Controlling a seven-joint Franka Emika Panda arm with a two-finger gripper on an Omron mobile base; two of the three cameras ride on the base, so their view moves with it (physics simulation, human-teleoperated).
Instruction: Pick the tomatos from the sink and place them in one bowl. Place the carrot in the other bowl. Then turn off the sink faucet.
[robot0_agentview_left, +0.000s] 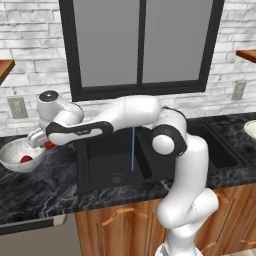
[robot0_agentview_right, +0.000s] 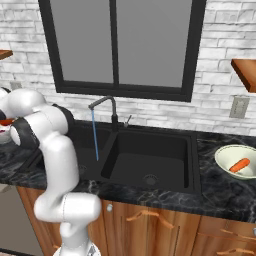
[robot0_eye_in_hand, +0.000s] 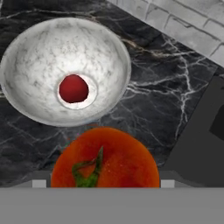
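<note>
Hand view shows the gripper clamped on an orange-red tomato, which sits between the two finger tips at the bottom of the picture, its green stem facing the camera. Beyond it lies the mottled grey-white bowl, standing on the dark marbled counter, with a darker red tomato resting at the centre of its bottom. The held tomato is just outside the bowl's near rim in this view, not over its middle. A strip of white brick wall runs along the upper right, and the black edge of the sink cuts in at the right.

In the left base view the gripper is at the far left, at the right rim of the mottled bowl, with the orange-red tomato showing as a small spot under the hand. The red tomato lies inside the bowl. The arm reaches leftward from the base across the front of the sink, whose left basin shows a round drain. A thin blue stream of water falls into that basin.

In the right base view the faucet stands behind the sink, its spout over the left basin, and the water runs from its tip. Well apart to the right, on the counter, the pale cream-greenish bowl holds the carrot, which lies tilted inside it.
</note>
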